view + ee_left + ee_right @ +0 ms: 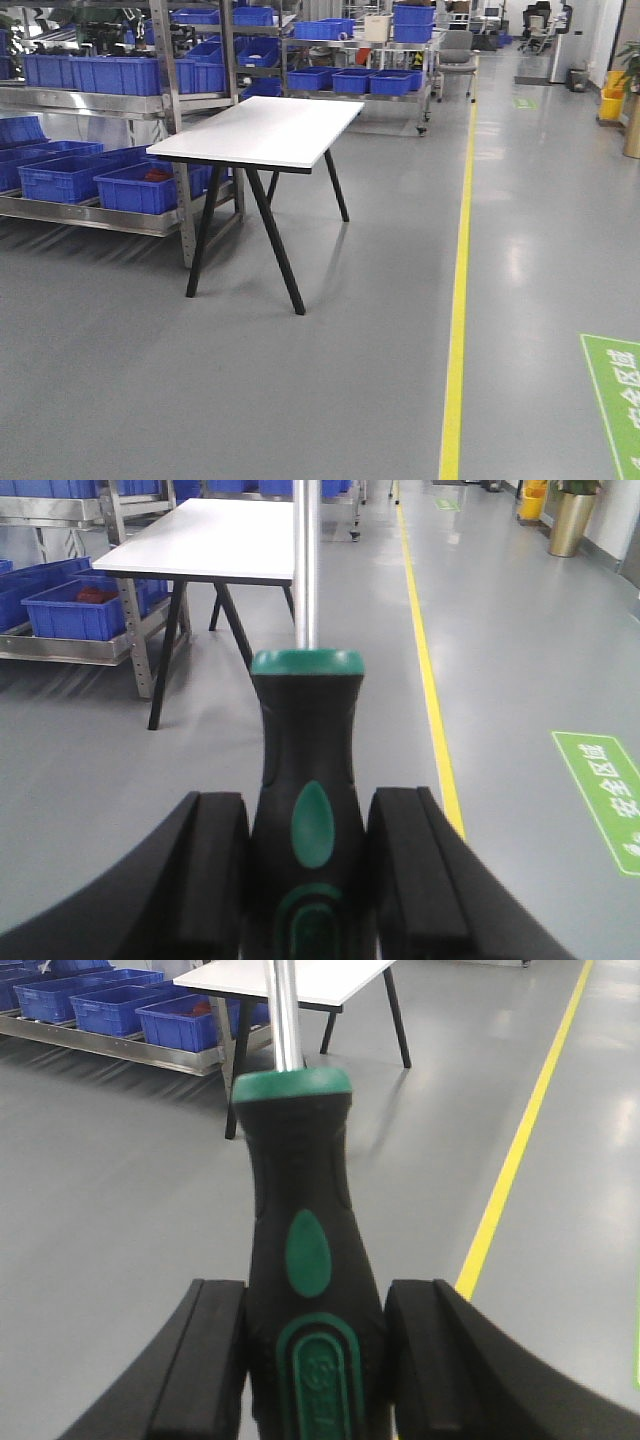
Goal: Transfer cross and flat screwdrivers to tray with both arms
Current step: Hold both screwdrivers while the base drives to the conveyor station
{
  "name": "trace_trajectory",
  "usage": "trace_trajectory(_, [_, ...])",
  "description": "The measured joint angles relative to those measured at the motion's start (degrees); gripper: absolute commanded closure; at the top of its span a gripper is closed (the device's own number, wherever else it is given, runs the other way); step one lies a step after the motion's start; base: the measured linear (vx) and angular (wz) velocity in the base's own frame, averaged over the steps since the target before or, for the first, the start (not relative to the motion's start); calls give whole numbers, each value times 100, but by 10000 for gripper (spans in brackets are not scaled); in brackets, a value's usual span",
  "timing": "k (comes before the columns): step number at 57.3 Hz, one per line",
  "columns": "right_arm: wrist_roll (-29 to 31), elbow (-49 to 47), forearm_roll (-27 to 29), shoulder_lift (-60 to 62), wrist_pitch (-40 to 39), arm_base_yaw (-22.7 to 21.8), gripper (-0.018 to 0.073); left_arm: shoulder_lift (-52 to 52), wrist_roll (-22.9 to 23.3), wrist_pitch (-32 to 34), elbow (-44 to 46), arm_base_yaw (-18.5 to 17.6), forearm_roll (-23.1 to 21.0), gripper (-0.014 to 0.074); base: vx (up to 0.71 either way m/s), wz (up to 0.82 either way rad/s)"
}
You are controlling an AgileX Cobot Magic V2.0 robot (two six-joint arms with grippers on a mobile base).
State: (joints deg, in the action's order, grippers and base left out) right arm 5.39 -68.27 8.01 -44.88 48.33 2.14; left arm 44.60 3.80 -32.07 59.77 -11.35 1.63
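Though tips unseen, one screwdriver (305, 730) in left end effector (307, 830), another screwdriver (300, 1160) in right end effector (315, 1310), both handles pinched.

"安全区域" on green floor sign (603, 790)

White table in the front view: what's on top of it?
Nothing shows on the white table from the front: its top looks bare. In the wrist views the shafts of the left screwdriver and right screwdriver each cover a strip of it.
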Motion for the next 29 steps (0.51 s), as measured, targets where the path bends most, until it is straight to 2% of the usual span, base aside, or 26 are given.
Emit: trace_trajectory(29, [0, 0, 0, 0, 2, 0, 568, 0, 0, 0, 0, 0, 0, 597, 50, 26])
